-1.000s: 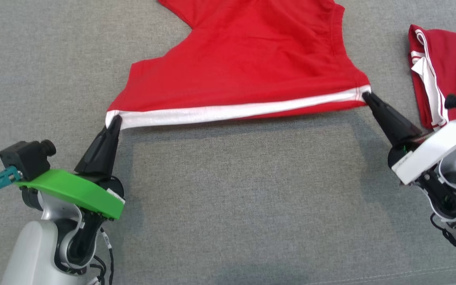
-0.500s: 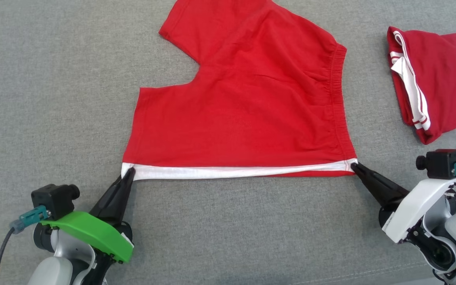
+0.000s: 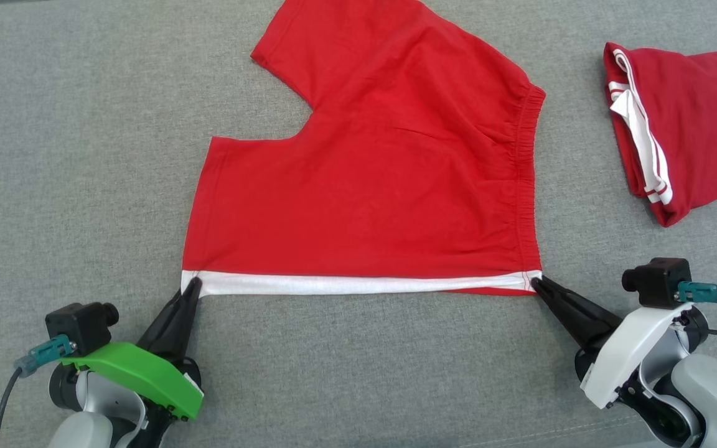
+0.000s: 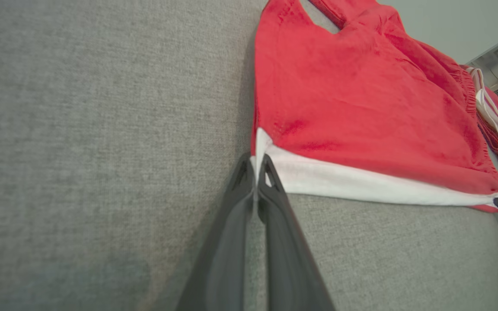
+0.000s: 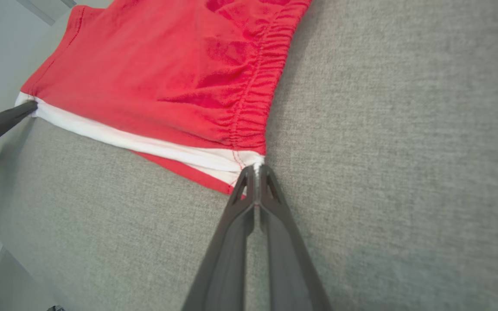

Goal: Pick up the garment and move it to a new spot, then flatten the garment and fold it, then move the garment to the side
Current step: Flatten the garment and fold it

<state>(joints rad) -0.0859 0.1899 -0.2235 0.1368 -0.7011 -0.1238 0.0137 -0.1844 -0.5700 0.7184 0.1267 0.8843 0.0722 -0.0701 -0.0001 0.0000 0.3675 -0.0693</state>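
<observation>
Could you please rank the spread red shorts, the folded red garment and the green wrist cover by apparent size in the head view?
1. The red shorts, largest by far.
2. The folded red garment, though the picture's edge crops it.
3. The green wrist cover, smallest.

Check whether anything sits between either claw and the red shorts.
Nothing visible does. The left claw is shut on the red shorts at the leg end of the white stripe, the right claw at the waistband end. The folded red garment lies apart, off to the right.
</observation>
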